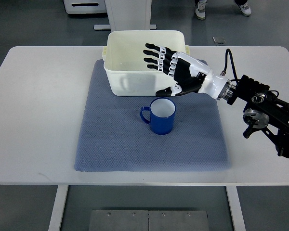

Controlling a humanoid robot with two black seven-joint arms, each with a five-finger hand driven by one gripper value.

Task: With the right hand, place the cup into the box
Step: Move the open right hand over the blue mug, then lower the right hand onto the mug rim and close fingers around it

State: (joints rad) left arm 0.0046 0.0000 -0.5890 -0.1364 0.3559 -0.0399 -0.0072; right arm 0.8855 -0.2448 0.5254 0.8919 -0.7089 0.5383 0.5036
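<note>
Reaching in from the right edge, the right arm (260, 103) is stretched across the tabletop (33, 120) toward the middle, with black joints and a cable seen near the wrist. The right hand (176, 70) is held over the near right part of the box (144, 67), palm turned sideways, its four fingers (156, 57) spread out and pointed left, and the thumb (169, 90) hung lower, just above the cup's far rim. Nothing is gripped, so the hand is plainly open and empty.

The blue cup (160, 115) is stood upright on the blue mat (135, 139), just in front of the box, handle pointed left, white inside. The cream box is set at the mat's far edge. Grey floor is seen around the white tabletop, a white pedestal (130, 14) beyond it, and a person's shoes (221, 8) at the top edge.
</note>
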